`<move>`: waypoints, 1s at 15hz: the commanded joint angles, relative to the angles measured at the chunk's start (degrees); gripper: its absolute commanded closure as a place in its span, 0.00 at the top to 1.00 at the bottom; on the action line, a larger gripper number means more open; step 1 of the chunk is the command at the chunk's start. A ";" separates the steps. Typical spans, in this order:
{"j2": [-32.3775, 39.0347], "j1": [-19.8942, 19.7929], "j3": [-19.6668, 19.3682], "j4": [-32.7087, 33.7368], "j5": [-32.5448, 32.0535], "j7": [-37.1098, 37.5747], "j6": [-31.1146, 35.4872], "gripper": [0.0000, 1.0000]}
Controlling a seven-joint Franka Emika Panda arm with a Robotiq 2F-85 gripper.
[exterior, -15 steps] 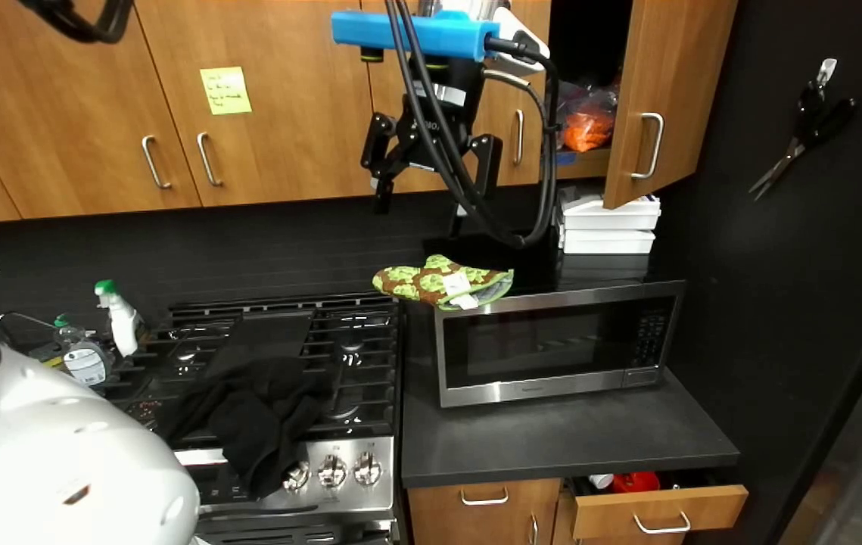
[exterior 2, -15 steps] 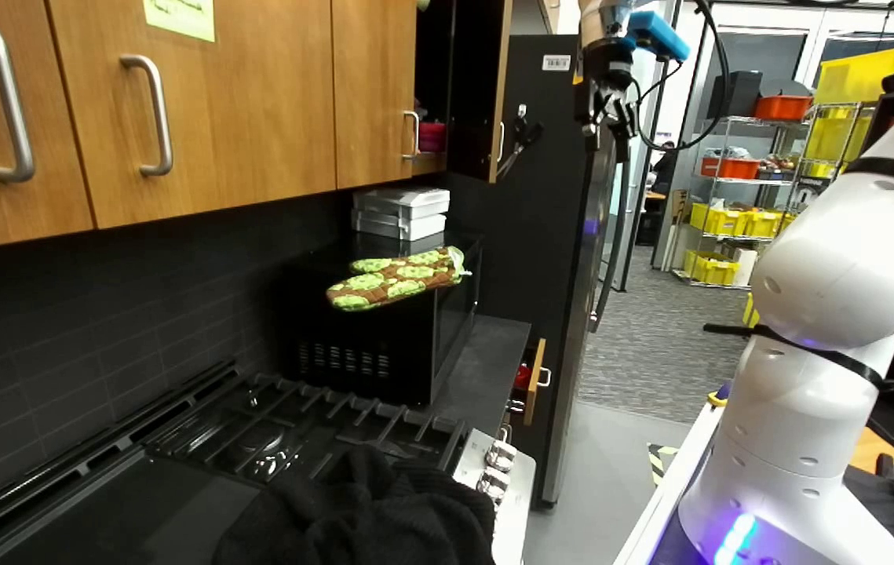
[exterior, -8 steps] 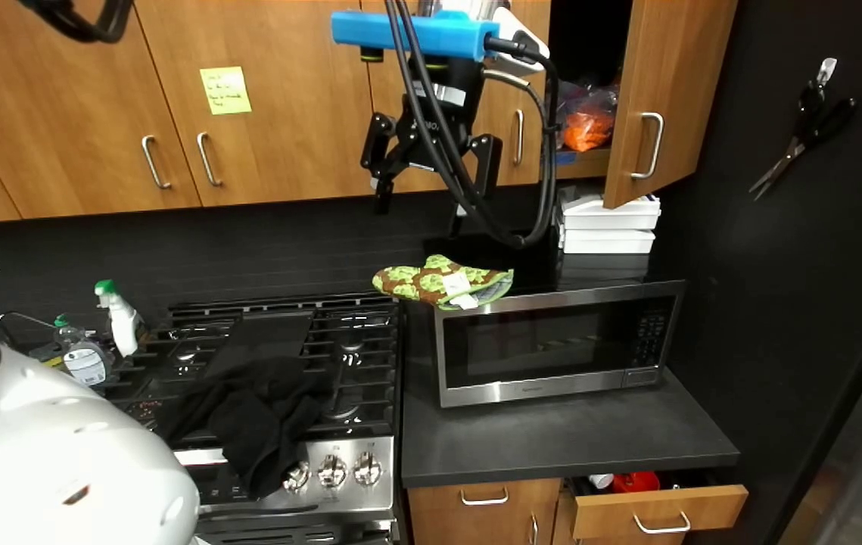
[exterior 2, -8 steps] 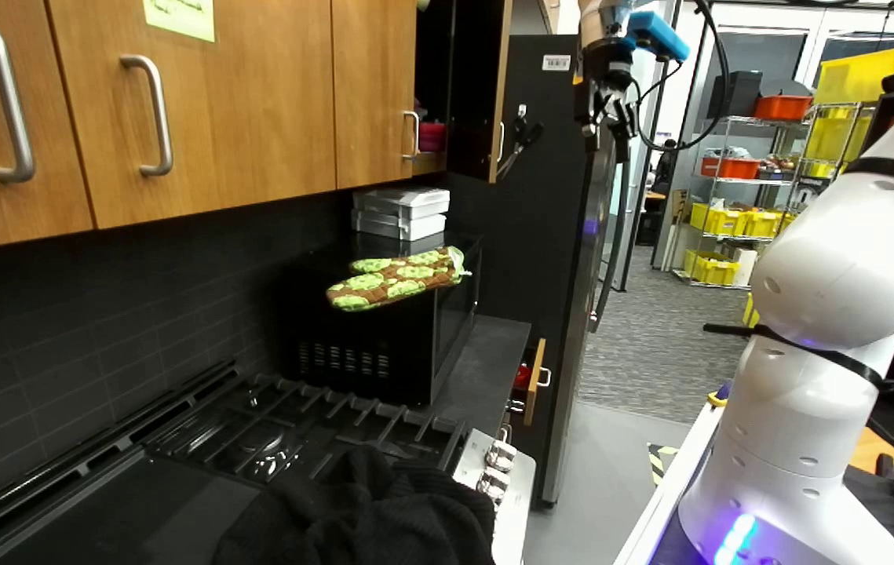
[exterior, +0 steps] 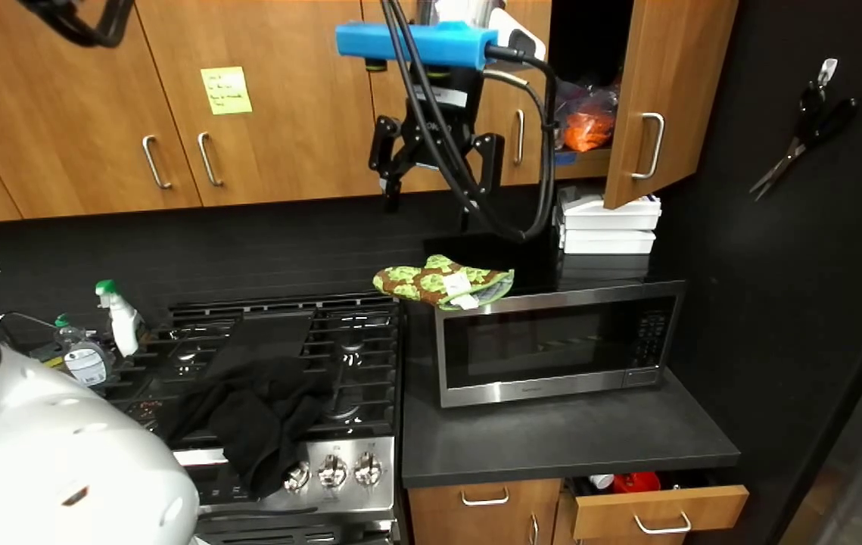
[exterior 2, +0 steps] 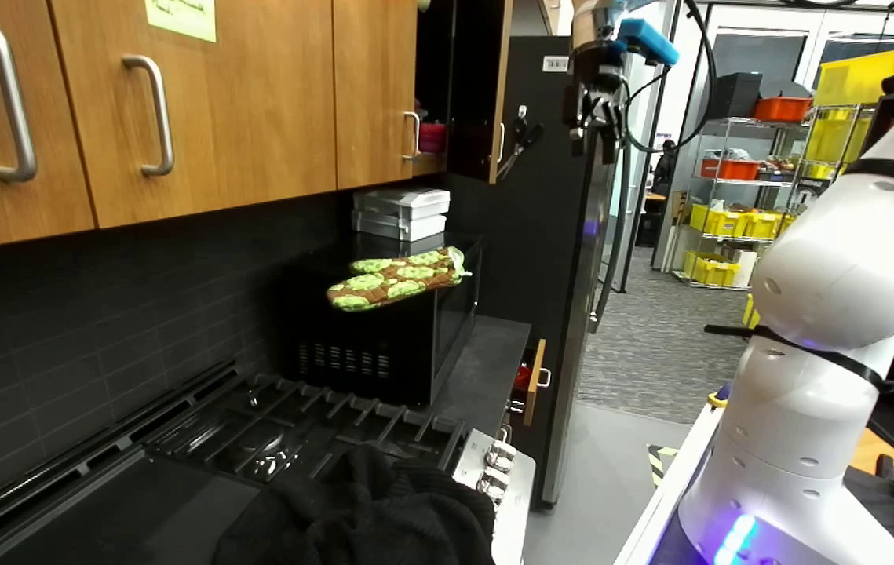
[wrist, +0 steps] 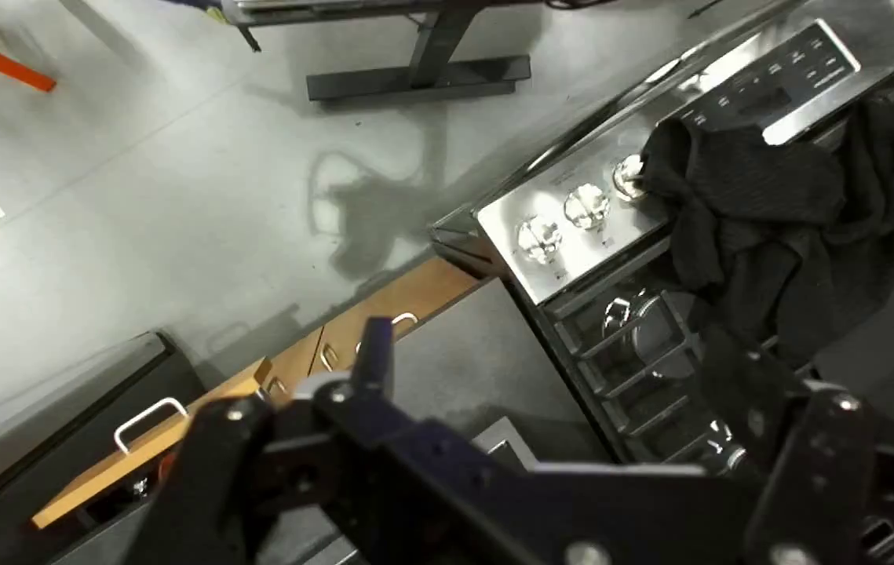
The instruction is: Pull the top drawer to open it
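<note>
Drawer [exterior: 660, 510] under the counter [exterior: 567, 435] is already out, a shut drawer [exterior: 484, 493] beside it; the gripper [exterior: 428, 212] has jaws spread, holding nothing; either should slide lightly, pulled by its hard metal handle [exterior: 661, 530].

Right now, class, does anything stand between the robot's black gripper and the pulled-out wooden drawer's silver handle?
Nothing visible does: the wrist view shows the curved silver handle of the brown wooden drawer uncovered. The black gripper hangs higher than the silver-framed black microwave, which a descent may have to clear.
</note>
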 commanded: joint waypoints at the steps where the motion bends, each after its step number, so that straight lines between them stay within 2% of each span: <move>1: 7.10 -0.72 -1.00 -1.61 -0.28 -1.36 10.02 1.00; 3: 12.34 -1.43 -1.72 -3.18 0.41 -0.23 17.02 1.00; 6: 21.75 -3.32 -2.16 -4.55 1.24 1.99 24.09 1.00; 8: 28.91 -4.96 -2.37 -4.99 3.02 3.05 26.95 1.00; 12: 40.86 -7.97 -0.70 -3.31 9.40 0.11 32.07 1.00; 14: 43.48 -9.14 0.53 -2.22 11.09 -0.84 31.35 1.00; 15: 41.21 -8.81 0.21 -4.64 8.95 0.70 32.38 1.00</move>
